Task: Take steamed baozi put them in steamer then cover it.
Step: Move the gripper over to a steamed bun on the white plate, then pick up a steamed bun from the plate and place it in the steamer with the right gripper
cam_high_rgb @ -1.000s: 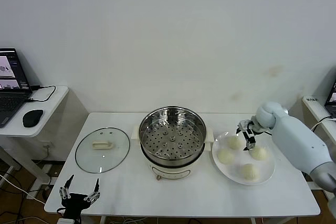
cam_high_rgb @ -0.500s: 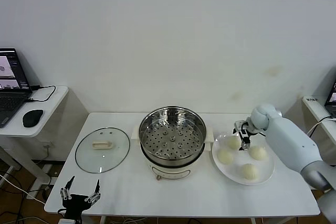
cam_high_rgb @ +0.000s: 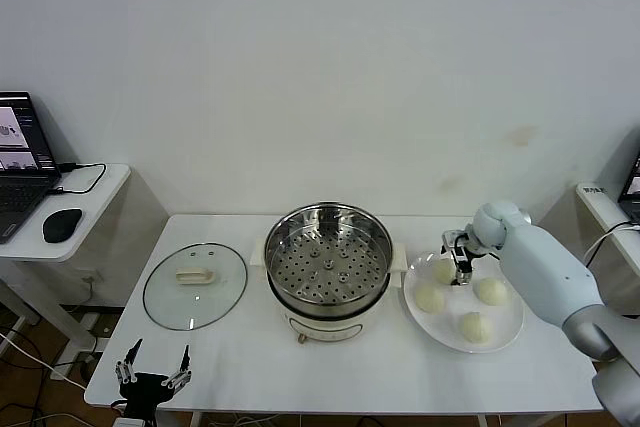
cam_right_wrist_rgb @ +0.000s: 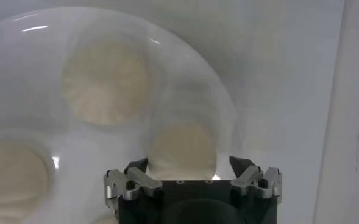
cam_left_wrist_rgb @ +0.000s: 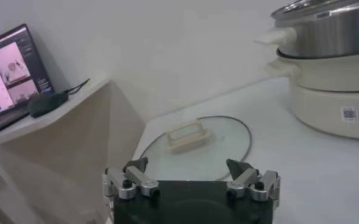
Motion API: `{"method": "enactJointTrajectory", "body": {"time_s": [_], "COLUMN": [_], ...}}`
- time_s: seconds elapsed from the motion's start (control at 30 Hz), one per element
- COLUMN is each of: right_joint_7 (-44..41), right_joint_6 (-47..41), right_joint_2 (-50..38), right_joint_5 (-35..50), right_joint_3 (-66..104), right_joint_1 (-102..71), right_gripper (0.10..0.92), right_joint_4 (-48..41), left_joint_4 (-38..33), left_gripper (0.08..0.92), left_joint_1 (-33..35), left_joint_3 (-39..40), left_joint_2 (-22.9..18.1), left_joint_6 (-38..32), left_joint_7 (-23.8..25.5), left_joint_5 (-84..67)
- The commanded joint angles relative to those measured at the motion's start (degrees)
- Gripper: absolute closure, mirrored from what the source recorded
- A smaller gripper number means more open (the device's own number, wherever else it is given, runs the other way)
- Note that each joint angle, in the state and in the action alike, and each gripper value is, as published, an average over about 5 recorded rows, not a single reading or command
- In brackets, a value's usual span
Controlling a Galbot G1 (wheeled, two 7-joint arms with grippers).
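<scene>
Several cream-white baozi lie on a white plate [cam_high_rgb: 507, 320] at the right of the table. My right gripper [cam_high_rgb: 457, 261] is down over the far-left baozi [cam_high_rgb: 443, 272]. In the right wrist view that baozi [cam_right_wrist_rgb: 182, 146] sits between the fingers of the right gripper [cam_right_wrist_rgb: 188, 164], which is open and straddles it; a gap shows at one finger [cam_right_wrist_rgb: 241, 167]. Three more baozi [cam_right_wrist_rgb: 106, 79] [cam_right_wrist_rgb: 11, 173] lie farther along the plate [cam_right_wrist_rgb: 21, 61]. The steel steamer [cam_high_rgb: 328, 259] stands mid-table with its perforated tray bare. My left gripper [cam_high_rgb: 152, 371] hangs open above the table's front-left corner.
The glass lid [cam_high_rgb: 195, 285] with a cream handle lies flat left of the steamer, also seen as the lid [cam_left_wrist_rgb: 197, 143] ahead of the left gripper [cam_left_wrist_rgb: 188, 167], with the steamer [cam_left_wrist_rgb: 325, 49] beyond. A side table at far left holds a laptop [cam_high_rgb: 20, 162] and mouse [cam_high_rgb: 62, 224].
My right arm has swung left and the gripper has settled lower around the far-left baozi. The left arm has stayed still.
</scene>
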Motion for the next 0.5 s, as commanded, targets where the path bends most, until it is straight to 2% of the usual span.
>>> {"method": "enactJointTrajectory", "body": {"time_s": [0.03,0.27,0.5], "right_joint_7": [0.3,-0.7,-2.7], "right_joint_6": [-0.1,-0.5,-2.6], "right_joint_2": [0.4,-1.7,-7.6], "right_joint_5": [-0.1,1.6,8.3], "right_joint_3": [0.1,0.2,-2.7], "right_joint_1": [-0.1,0.3,4.5], "right_gripper": [0.241,0.367,0.396], "right_joint_4": [-0.8,1.9,10.5], "left_joint_4": [0.2,-0.2,-0.2], "left_gripper": [0.177,0.177,0.177], "left_joint_1": [-0.2,-0.7,-1.2], "left_joint_3": [0.1,0.2,1.0], "left_joint_2": [0.0,-0.3,-0.5], "left_joint_6": [0.0,0.1,0.1], "left_joint_7": [0.0,0.0,0.0], "left_joint_5": [0.1,0.2,0.3]}}
